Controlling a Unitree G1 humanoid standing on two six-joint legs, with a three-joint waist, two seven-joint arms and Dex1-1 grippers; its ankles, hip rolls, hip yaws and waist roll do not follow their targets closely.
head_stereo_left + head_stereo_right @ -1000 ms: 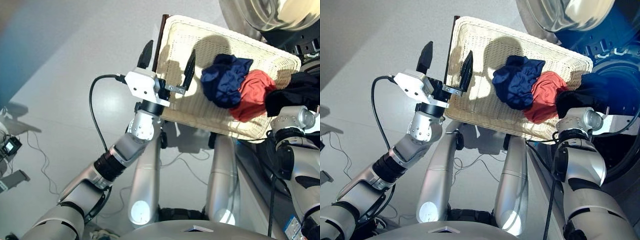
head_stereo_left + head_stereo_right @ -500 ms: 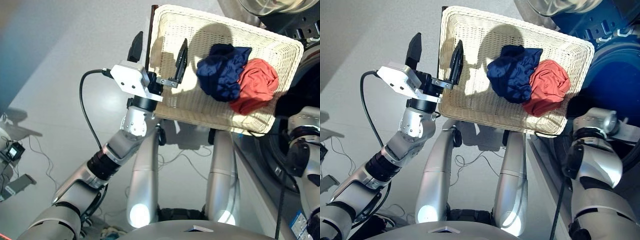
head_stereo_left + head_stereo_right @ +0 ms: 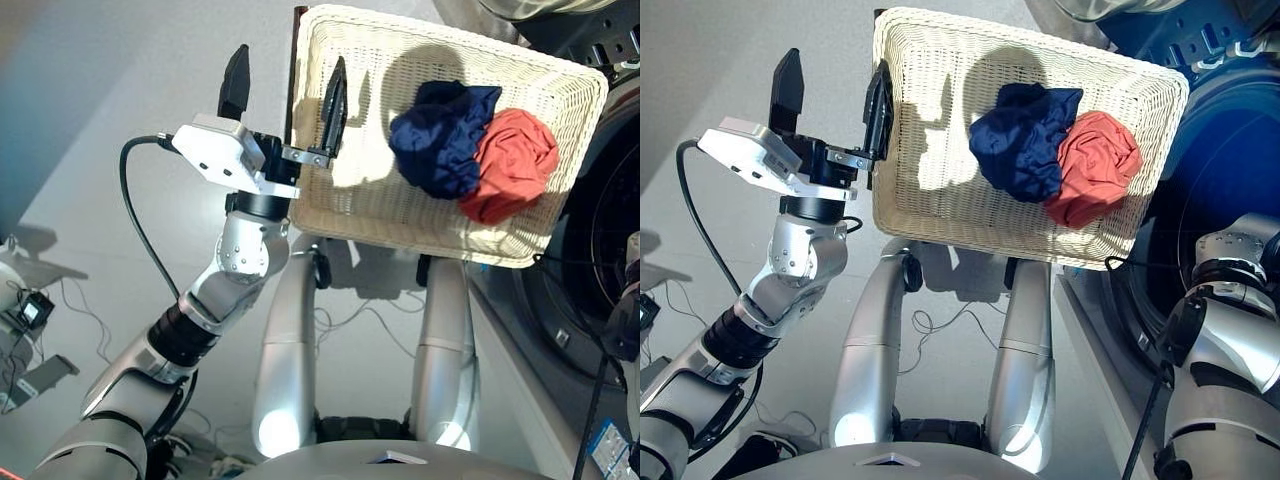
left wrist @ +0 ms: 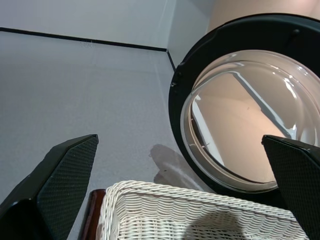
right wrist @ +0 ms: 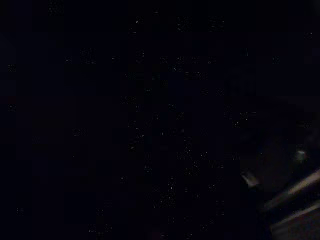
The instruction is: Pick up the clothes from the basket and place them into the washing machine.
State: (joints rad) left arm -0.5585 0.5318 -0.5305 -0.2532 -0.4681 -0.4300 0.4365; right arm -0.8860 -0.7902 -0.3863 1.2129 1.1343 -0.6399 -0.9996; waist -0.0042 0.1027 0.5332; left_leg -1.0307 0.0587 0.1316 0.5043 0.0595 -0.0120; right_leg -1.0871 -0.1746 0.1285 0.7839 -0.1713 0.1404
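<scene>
Beside the spread left hand (image 3: 285,95), basket (image 3: 370,190) with navy garment (image 3: 440,140).

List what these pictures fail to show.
- Right gripper: outside both eye views, cut off at the right edge; its wrist view is almost entirely black.
- Black garment: not visible in any view; only the navy garment and red garment show in the basket.
- Washing machine drum interior: too dark.

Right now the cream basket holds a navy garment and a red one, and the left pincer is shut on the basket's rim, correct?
Not quite. The head views show the left pincer open, gripping nothing. The basket does hold the navy garment and the red garment.
</scene>
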